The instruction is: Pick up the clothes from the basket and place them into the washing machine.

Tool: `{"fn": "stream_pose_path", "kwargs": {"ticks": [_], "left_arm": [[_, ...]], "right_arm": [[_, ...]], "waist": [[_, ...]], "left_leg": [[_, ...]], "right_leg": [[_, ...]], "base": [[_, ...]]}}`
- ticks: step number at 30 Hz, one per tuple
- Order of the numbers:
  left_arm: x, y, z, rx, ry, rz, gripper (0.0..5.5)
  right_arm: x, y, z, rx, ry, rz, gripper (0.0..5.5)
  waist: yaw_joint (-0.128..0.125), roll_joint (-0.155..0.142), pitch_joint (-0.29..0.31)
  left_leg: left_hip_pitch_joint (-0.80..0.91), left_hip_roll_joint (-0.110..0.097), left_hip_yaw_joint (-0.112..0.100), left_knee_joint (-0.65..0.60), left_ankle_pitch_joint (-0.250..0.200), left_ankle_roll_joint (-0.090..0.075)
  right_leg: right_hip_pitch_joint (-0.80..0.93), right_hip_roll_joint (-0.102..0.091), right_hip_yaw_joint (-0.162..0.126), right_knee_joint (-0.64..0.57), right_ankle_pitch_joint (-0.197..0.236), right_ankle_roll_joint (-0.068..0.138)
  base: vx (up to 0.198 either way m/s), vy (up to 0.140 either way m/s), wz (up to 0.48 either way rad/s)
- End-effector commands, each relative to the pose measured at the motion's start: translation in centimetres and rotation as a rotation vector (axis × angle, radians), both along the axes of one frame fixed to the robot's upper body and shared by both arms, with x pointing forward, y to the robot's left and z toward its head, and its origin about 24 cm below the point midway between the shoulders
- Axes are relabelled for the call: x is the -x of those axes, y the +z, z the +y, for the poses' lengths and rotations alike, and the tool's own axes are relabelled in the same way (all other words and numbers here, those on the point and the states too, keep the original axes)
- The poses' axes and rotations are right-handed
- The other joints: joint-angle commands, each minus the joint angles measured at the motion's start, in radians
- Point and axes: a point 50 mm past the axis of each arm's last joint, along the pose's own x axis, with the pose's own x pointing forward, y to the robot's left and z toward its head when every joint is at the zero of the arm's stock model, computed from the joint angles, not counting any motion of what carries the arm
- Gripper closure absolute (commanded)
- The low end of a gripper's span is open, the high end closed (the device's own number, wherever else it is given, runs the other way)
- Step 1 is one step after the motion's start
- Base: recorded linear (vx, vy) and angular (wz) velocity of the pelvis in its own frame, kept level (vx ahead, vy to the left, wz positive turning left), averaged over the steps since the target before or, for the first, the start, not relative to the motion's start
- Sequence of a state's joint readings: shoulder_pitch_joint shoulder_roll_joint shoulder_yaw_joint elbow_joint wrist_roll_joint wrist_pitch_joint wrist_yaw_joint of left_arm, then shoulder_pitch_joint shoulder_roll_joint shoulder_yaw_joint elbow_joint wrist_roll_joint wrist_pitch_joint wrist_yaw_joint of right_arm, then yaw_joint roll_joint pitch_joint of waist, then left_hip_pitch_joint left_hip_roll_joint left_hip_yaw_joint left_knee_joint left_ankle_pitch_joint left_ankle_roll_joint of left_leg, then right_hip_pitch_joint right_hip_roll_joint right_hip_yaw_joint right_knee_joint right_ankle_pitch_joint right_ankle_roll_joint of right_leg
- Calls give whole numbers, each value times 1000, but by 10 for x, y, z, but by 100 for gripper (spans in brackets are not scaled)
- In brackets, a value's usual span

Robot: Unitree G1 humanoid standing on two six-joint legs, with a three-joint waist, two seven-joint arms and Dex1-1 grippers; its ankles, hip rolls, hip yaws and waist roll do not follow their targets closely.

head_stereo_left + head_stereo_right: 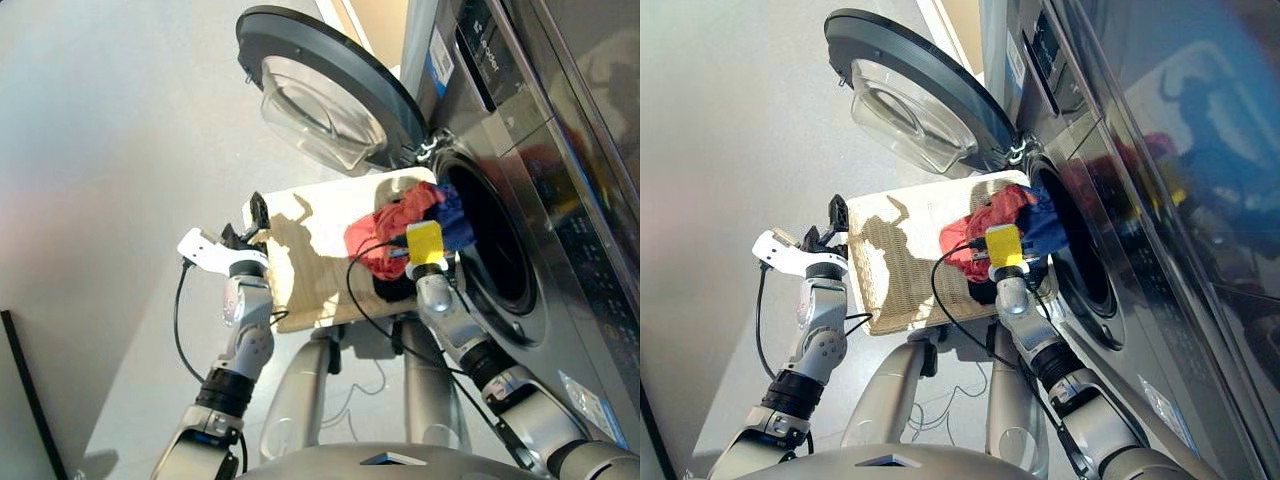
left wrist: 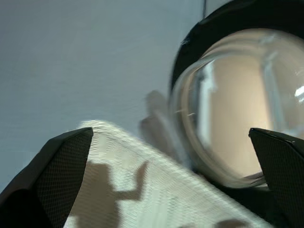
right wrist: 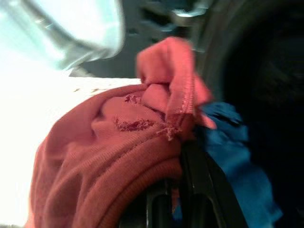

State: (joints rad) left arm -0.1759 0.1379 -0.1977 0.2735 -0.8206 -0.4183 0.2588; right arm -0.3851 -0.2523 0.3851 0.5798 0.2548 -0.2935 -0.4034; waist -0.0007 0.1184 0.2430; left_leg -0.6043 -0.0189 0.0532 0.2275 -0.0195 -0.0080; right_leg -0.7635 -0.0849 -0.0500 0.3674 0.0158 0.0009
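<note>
1. The washing machine (image 1: 520, 230) stands at the right of the head views, its round drum mouth (image 1: 490, 240) dark and uncovered.
2. Its door (image 1: 325, 90) is swung wide, hinged at the mouth's upper edge, with the clear bowl of the porthole facing out over the floor (image 1: 110, 150).
3. The basket (image 1: 310, 270) sits directly in front of the drum mouth, its long axis running toward the machine, one short end touching the machine's front below the mouth and the other pointing away toward the left arm.
4. The clothes are bunched at the machine end of the basket. The red garment (image 1: 385, 235) lies on top, heaped and lifted, with a folded tip pointing up toward the door hinge.
5. The blue garment (image 1: 452, 222) is just beside the red one on the drum side, draped over the basket's end at the lip of the mouth.
6. A black garment (image 1: 395, 288) shows as a dark patch under the red one, near the basket's near edge.
7. The right gripper (image 3: 183, 142) is buried in the red cloth; in the right wrist view a dark finger (image 3: 197, 180) presses into a fold of red fabric, so it is pinching the red garment.
8. The left gripper (image 1: 250, 222) hangs off the far end of the basket, its two fingers spread wide with nothing between them, pointing toward the open door.
</note>
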Motion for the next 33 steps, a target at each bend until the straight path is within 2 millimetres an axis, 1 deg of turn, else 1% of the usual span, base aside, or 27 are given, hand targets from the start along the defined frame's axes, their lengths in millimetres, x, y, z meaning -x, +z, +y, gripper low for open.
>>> {"fn": "stream_pose_path", "kwargs": {"ticks": [1,3,4,5,6,7,9,11,13,14,16,17,18,20,22,23,24,26,27,29,31,32,33], "left_arm": [[4,-3,22,-178,74,8,0],[4,-8,23,-210,74,33,0],[5,-13,24,-225,73,55,0],[5,-14,24,-239,67,61,0],[6,-15,24,-245,62,64,0],[7,-16,24,-251,59,68,0],[6,-15,24,-255,50,59,0],[6,-13,22,-267,36,51,0],[4,-13,21,-289,27,56,0],[3,-12,21,-291,28,53,0],[1,-10,22,-306,27,51,0],[1,-10,23,-312,31,52,0],[0,-9,25,-319,35,51,0],[-2,-4,32,-336,58,41,0],[0,0,38,-352,67,25,0],[0,2,40,-367,67,21,0],[1,3,42,-379,64,16,0],[-1,3,44,-407,54,20,0],[-1,0,44,-419,45,30,0],[1,-7,44,-430,35,57,0],[4,-14,45,-438,29,87,0],[4,-15,46,-450,29,90,0],[4,-17,47,-456,30,101,0]], "right_arm": [[-1,17,7,-181,-47,-119,550],[-4,17,-1,-235,-96,-113,550],[-5,18,-4,-263,-119,-120,550],[-8,21,-11,-290,-157,-127,550],[-10,23,-13,-293,-170,-132,550],[-12,27,-15,-313,-184,-146,550],[-21,40,-27,-340,-242,-185,550],[-26,48,-33,-356,-278,-210,550],[-32,62,-40,-377,-320,-258,550],[-34,67,-45,-389,-345,-276,550],[-41,80,-58,-428,-409,-316,550],[-43,86,-62,-451,-432,-328,550],[-47,93,-70,-475,-462,-342,550],[-55,116,-83,-533,-507,-403,550],[-57,139,-102,-586,-571,-478,550],[-58,156,-110,-608,-590,-529,550],[-57,170,-116,-618,-597,-578,550],[-52,194,-137,-617,-641,-662,550],[-48,211,-147,-604,-660,-720,550],[-38,226,-160,-622,-704,-805,550],[-20,243,-181,-631,-780,-925,550],[-16,243,-188,-627,-812,-941,550],[-10,246,-196,-664,-846,-977,550]], "waist": [[0,16,-22],[2,26,-15],[2,32,-11],[4,39,-6],[7,46,0],[9,51,4],[16,65,21],[21,70,30],[24,73,40],[22,72,42],[23,74,47],[23,74,47],[24,75,46],[30,79,46],[38,84,45],[42,85,46],[45,86,46],[49,88,45],[48,88,45],[48,89,45],[45,89,42],[44,89,40],[43,88,37]], "left_leg": [[-62,-6,-4,58,-19,1],[-75,-9,-2,62,-18,1],[-81,-10,0,64,-18,1],[-91,-13,1,67,-18,1],[-105,-14,2,72,-18,2],[-120,-15,3,80,-18,3],[-166,-18,5,113,-24,6],[-212,-15,6,156,-35,9],[-275,-13,8,217,-51,14],[-302,-12,4,244,-60,15],[-359,-9,0,312,-84,20],[-384,-7,1,337,-90,21],[-410,-6,-3,364,-100,21],[-456,-2,-6,415,-118,23],[-494,3,-6,450,-131,26],[-512,3,-4,471,-136,27],[-524,6,-2,483,-141,28],[-536,8,0,500,-149,28],[-539,9,0,503,-152,29],[-537,13,2,510,-155,30],[-524,14,5,498,-156,29],[-517,14,5,491,-156,29],[-509,15,6,482,-156,29]], "right_leg": [[46,4,6,-63,-1,75],[26,1,10,-54,-2,75],[17,-1,10,-48,-2,75],[4,-3,12,-41,-3,76],[-11,-4,15,-32,-3,76],[-27,-5,17,-24,-4,75],[-76,-6,21,10,-10,73],[-117,-6,22,48,-21,69],[-175,-5,22,104,-34,64],[-200,-4,25,134,-40,63],[-256,-1,27,200,-61,57],[-277,-2,24,221,-66,54],[-302,-2,24,248,-75,51],[-347,3,28,299,-91,47],[-385,4,31,329,-100,44],[-406,8,34,351,-105,42],[-419,8,37,362,-108,41],[-441,13,42,383,-115,41],[-445,15,46,387,-117,41],[-448,15,49,392,-120,41],[-440,15,51,384,-119,45],[-436,16,54,381,-121,46],[-431,17,55,377,-121,48]], "base": [[0,0,0],[0,0,0],[0,0,0],[0,0,0],[0,0,0],[0,0,0],[-64,30,56],[-66,-19,110],[-70,-48,104],[-71,-40,77],[-54,-37,58],[-36,-53,45],[-40,-54,51],[0,0,0],[0,0,0],[0,0,0],[0,0,0],[0,0,0],[0,0,0],[0,0,0],[0,0,0],[0,0,0],[0,0,0]]}}
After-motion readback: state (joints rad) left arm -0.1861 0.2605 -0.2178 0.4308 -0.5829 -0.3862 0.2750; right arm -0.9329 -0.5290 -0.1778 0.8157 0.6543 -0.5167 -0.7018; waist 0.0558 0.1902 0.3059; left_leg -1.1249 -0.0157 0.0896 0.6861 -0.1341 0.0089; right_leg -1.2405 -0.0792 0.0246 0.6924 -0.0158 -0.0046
